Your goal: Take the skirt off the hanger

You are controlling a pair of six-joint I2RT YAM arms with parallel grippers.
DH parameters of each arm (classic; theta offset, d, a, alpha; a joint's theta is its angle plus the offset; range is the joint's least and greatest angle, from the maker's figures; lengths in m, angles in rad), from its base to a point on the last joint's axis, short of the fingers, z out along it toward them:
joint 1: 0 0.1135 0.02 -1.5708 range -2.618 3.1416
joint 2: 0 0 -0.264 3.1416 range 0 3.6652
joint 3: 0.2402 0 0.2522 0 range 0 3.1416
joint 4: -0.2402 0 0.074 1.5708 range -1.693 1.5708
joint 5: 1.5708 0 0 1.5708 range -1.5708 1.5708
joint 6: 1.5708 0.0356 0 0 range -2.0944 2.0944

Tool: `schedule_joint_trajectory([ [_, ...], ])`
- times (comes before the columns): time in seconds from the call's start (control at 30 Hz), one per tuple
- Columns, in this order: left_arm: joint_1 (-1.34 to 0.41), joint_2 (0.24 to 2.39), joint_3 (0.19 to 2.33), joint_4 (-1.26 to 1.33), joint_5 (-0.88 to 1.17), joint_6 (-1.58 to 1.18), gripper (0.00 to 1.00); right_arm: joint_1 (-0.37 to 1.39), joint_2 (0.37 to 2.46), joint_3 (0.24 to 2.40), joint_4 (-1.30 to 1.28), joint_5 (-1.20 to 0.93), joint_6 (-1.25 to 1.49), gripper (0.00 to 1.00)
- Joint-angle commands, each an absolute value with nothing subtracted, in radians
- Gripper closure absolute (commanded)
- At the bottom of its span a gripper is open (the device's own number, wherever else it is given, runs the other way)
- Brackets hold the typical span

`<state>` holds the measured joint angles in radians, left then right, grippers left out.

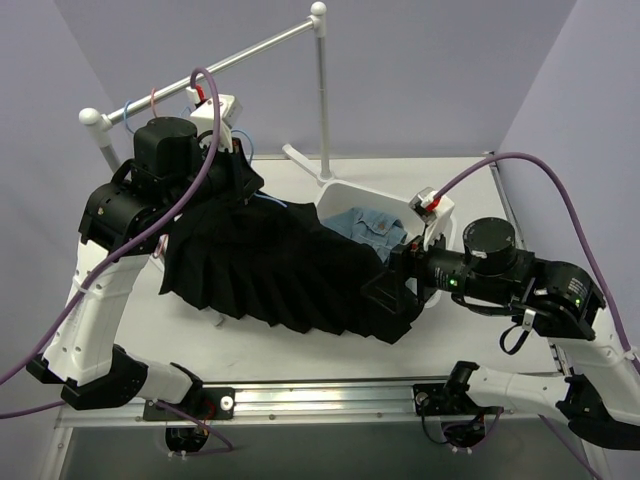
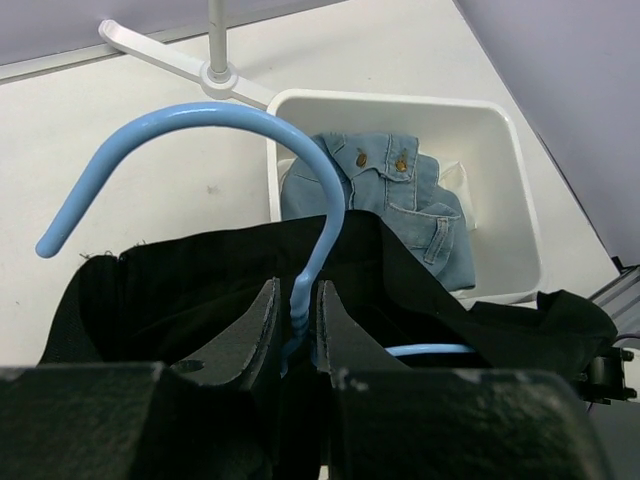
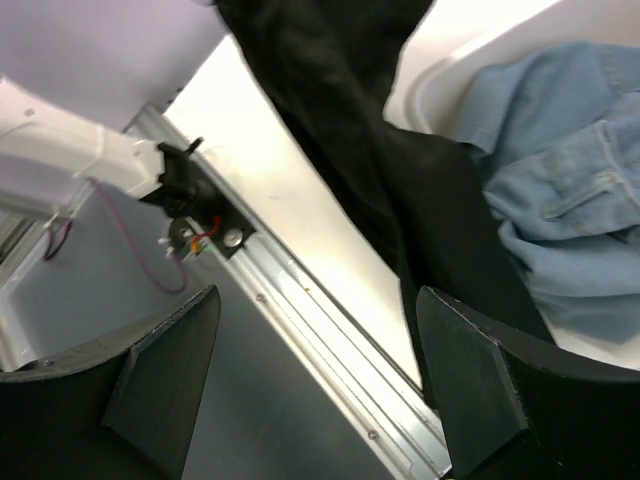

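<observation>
The black pleated skirt [image 1: 270, 270] hangs spread wide between my two grippers, above the table. My left gripper [image 1: 232, 165] is shut on the neck of the light-blue hanger [image 2: 200, 115]. In the left wrist view the hook curves up over the fingers [image 2: 255, 330], and the skirt's waist [image 2: 180, 280] drapes across the hanger's arms. My right gripper [image 1: 395, 275] sits at the skirt's right end, by the tub. In the right wrist view it [image 3: 318, 300] is wide open, and the skirt [image 3: 400, 180] runs down beside its right finger [image 3: 470, 380].
A white tub [image 1: 345, 192] holding a blue denim garment [image 1: 370, 228] stands behind the skirt's right end. A white clothes rack [image 1: 320, 90] stands at the back, with thin hangers [image 1: 150, 100] on its rail. A metal rail [image 1: 330, 395] runs along the near table edge.
</observation>
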<state>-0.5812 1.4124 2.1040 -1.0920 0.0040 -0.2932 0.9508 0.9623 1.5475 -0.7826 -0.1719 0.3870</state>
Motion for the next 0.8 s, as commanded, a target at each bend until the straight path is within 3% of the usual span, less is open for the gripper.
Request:
schedule_joint_trajectory([
  [0.0,-0.58,1.376,2.134,-1.054,0.0,-0.319,0.98,0.956,0.983,1.543,-0.776,-0.043,0.388,0.25],
  [0.17,-0.58,1.362,2.132,-1.063,0.0,-0.321,0.98,0.956,1.017,1.525,-0.77,0.061,0.382,0.29],
  [0.5,-0.58,1.371,2.163,-1.077,0.0,-0.311,0.98,0.956,1.012,1.476,-0.799,0.028,0.365,0.47],
  [0.7,-0.578,1.368,2.172,-1.086,0.0,-0.304,0.98,0.956,0.976,1.427,-0.822,0.028,0.39,0.86],
  [0.73,-0.58,1.367,2.169,-1.085,0.0,-0.305,0.98,0.956,0.968,1.419,-0.821,0.032,0.396,1.0],
  [0.77,-0.58,1.367,2.168,-1.083,0.0,-0.304,0.98,0.956,0.957,1.41,-0.822,0.038,0.403,1.0],
])
